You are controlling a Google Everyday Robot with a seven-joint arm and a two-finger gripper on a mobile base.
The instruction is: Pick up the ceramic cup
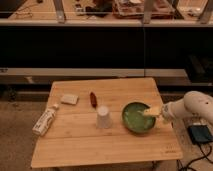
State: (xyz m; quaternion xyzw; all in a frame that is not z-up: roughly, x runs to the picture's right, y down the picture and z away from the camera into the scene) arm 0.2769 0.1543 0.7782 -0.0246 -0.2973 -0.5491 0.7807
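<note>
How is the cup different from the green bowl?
The cup is white; the bowl is green. The cup is small and taller than it is wide; the bowl is much wider and low. The cup stands alone with its narrow end up, while the bowl has the gripper over its right rim. Both sit side by side on the wooden table.

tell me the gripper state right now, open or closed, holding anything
gripper: at the right rim of the green bowl, apart from the ceramic cup; open or closed cannot be told.
</note>
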